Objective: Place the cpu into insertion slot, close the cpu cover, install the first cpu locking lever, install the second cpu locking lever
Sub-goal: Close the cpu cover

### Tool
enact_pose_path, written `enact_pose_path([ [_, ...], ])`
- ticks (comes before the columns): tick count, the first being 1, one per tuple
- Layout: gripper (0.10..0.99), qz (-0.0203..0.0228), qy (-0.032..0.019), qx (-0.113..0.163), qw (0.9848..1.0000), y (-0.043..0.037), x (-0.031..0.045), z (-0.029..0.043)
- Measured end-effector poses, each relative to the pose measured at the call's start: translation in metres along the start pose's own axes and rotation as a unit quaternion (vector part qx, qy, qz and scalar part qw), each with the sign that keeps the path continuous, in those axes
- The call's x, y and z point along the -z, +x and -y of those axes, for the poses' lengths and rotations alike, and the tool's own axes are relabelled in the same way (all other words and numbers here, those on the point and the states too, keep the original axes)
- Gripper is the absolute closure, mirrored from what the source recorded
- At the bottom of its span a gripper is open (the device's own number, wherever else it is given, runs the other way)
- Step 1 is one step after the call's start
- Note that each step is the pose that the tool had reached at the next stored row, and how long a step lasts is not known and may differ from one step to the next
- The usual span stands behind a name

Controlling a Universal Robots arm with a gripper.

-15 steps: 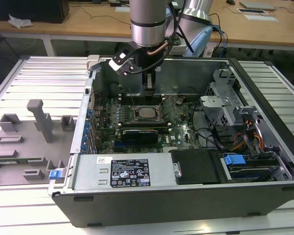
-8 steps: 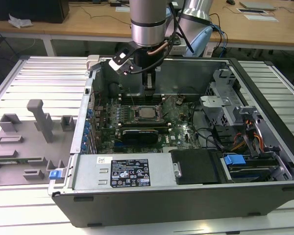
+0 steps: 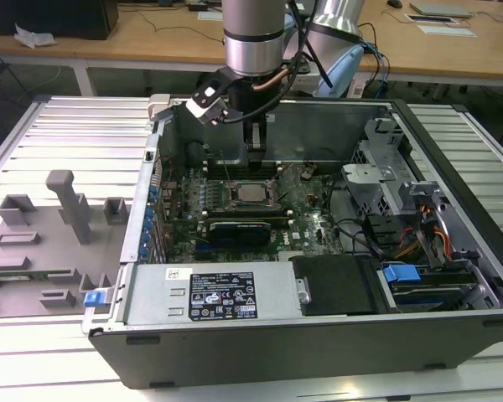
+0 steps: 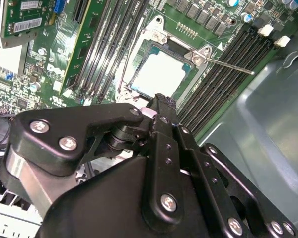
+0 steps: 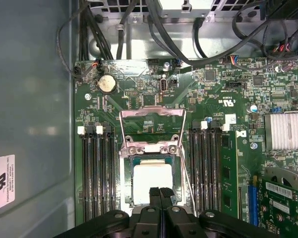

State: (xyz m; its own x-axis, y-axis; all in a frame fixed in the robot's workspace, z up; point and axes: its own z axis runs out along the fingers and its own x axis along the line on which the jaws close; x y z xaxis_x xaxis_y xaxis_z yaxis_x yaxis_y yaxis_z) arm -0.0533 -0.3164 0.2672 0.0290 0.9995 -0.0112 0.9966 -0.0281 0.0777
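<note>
The first wrist view shows the cpu (image 5: 152, 181), a small flat square chip with a pale, smooth, silvery metal top, lying flat inside the insertion slot (image 5: 152, 158), a square socket whose dark plastic rim shows as a narrow border around the chip. The cpu cover (image 5: 151, 124), a thin dark-silver metal frame with a large square window, stands swung open on its hinge at the slot's far side from the gripper, with green board visible through the window. The black metal gripper (image 5: 160, 191) has its two fingers pressed together with nothing between them, the tips over the chip's nearest edge; whether they touch it cannot be told. Long black memory slots (image 5: 97, 173) with ribbed channels run along both sides of the socket on the glossy green motherboard (image 5: 213, 99).

In the second wrist view the chip (image 4: 159, 74) glares bright, and a thin straight steel locking lever (image 4: 228, 65) juts out from one socket corner over the memory slots.

In the exterior view the gripper (image 3: 256, 155) reaches down into the open grey sheet-metal computer case (image 3: 453, 151).
</note>
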Motion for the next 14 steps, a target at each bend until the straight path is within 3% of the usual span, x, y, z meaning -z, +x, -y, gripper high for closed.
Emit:
enact_pose_path([
  [14, 0.98, 0.0, 0.0001, 0.0, 1.0, 0.0005, -0.0014, -0.0173],
])
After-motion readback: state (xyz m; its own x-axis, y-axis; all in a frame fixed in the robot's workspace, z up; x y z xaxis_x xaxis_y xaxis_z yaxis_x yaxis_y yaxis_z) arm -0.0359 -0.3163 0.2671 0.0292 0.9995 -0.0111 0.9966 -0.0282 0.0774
